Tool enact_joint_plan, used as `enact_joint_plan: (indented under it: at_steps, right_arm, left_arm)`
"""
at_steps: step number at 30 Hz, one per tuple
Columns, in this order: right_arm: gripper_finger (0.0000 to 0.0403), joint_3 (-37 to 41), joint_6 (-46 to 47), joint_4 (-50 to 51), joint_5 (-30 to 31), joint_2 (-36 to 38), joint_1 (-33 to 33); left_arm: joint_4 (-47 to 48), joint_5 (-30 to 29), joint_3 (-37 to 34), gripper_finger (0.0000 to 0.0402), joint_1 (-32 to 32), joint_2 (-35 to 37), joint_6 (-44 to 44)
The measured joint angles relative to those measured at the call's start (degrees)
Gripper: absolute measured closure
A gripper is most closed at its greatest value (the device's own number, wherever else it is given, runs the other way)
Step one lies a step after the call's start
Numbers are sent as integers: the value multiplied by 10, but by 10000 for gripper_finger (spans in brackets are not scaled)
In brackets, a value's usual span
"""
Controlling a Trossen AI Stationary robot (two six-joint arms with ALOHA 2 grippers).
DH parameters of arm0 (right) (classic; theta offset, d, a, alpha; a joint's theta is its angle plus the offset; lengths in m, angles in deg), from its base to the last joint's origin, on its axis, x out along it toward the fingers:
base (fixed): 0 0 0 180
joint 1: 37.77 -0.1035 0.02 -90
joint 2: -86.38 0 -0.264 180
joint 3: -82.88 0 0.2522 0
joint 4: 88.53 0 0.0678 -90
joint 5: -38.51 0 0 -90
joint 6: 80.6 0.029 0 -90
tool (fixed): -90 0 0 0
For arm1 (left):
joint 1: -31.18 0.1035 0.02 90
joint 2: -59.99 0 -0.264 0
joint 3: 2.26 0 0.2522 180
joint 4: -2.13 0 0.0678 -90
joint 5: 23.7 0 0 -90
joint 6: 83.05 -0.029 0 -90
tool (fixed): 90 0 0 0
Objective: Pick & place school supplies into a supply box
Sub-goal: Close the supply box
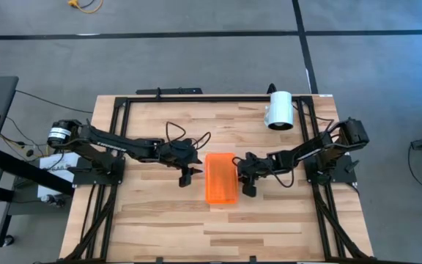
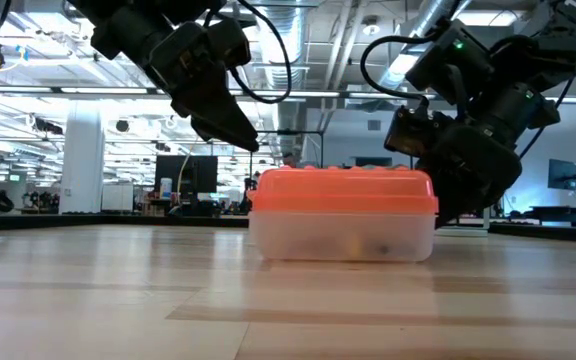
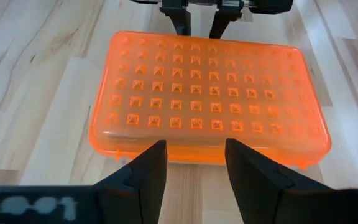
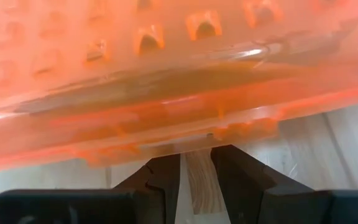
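The supply box [image 1: 221, 178], clear with a studded orange lid [image 3: 207, 93], lies shut in the middle of the table. The school supplies are hidden; only dim shapes show through its clear wall [image 2: 368, 245]. My left gripper [image 3: 194, 165] hangs open just left of the box and higher than its lid [image 2: 243, 135], slanting down at it. My right gripper [image 4: 196, 168] is mostly shut and low at the box's right long side, its fingertips right at the lid's rim [image 4: 241, 127]. My right gripper stands at the rim of the lid [image 4: 241, 127] on the box's right long side, slanting down from the table's right. I cannot tell whether its fingers [image 4: 160, 171] touch the rim. The box rests flat on the table.
A white cylinder [image 1: 279, 110] lies at the table's far right, behind my right arm. Black frame rails [image 1: 108, 147] run along the table's edges. Bare wood lies between the box and the near edge [image 1: 218, 235].
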Motion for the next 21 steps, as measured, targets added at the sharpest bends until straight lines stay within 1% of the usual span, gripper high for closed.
enact_joint_plan:
  at_steps: [5,11,17,21]
  right_arm:
    - [304,-3,49,19,-2,1,0]
    - [305,-2,63,31,-25,9,0]
    - [305,2,42,48,-28,44,3]
    - [305,1,41,59,-32,47,4]
  left_arm:
    - [5,0,0,249,0,0,12]
    - [21,0,0,249,0,0,26]
    - [25,0,0,249,0,0,26]
    - [37,3,0,249,0,0,25]
